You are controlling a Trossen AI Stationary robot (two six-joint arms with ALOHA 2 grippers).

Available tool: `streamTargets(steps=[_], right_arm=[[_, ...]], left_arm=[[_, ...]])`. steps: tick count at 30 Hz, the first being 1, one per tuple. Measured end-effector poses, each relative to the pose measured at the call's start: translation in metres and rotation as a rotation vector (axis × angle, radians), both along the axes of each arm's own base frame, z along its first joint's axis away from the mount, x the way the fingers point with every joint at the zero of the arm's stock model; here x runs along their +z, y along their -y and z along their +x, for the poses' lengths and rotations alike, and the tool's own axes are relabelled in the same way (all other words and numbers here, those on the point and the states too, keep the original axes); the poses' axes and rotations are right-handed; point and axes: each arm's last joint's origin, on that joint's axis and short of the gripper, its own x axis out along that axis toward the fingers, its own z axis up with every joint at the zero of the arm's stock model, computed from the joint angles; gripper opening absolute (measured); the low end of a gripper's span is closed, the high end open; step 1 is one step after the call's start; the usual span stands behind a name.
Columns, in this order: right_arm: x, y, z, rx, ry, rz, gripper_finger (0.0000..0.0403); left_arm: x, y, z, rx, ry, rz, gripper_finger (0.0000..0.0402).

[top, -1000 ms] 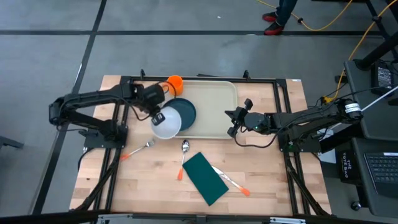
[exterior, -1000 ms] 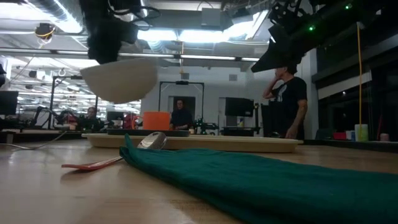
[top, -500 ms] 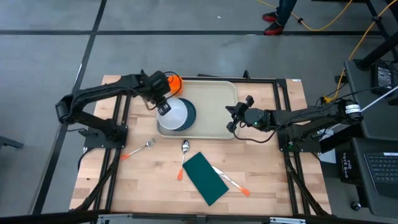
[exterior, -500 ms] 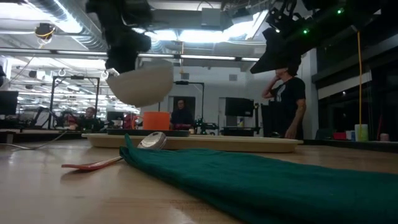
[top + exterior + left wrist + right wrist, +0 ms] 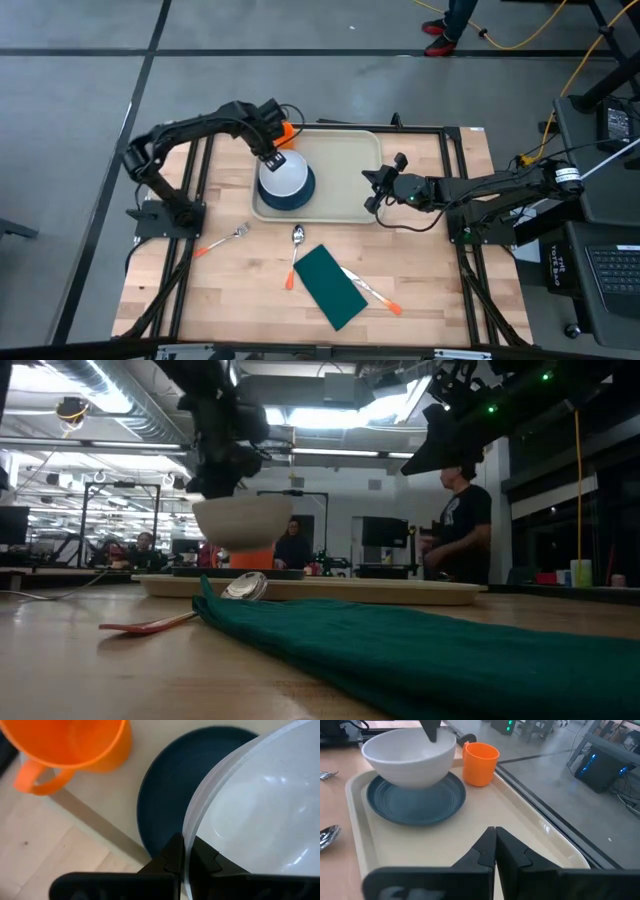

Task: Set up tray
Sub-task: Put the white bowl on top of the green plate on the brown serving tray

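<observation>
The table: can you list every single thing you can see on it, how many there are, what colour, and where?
Rimmed plastic tray: one, cream, far middle of table.
Round plate: one, dark blue, on the tray's left end.
Round bowl: one, white, held just above the plate.
Handled cup: one, orange, on the tray's far-left corner.
Rectangular cloth napkin: one, dark green, near middle.
Spoon: one, silver with orange handle, beside the napkin.
Fork: one, orange-handled, near left.
Left gripper: shut on bowl rim.
Right gripper: shut, over the tray's right end.
</observation>
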Motion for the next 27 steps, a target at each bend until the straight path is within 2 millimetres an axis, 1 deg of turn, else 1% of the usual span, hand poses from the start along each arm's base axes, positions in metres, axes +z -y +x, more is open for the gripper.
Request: streamTargets(steps=[4, 7, 11, 18, 27], right_arm=[[0.0, 0.0, 0.0, 0.0, 0.0, 0.0, 0.0012], [0.0, 0.0, 0.0, 0.0, 0.0, 0.0, 0.0012], [0.0, 0.0, 0.0, 0.0, 0.0, 0.001, 0.0012], [0.0, 0.0, 0.0, -0.001, 0.001, 0.002, 0.0012], [0.0, 0.0, 0.0, 0.0, 0.0, 0.001, 0.0012]], left_arm=[[-0.016, -0.005, 0.006, 0.003, -0.051, -0.027, 0.0003], [-0.025, -0.008, 0.008, -0.029, -0.078, -0.038, 0.0003], [-0.033, -0.014, 0.008, -0.026, -0.095, -0.049, 0.0003], [-0.035, -0.02, 0.006, -0.019, -0.094, -0.045, 0.0003], [-0.035, -0.022, 0.005, -0.017, -0.09, -0.043, 0.0003]])
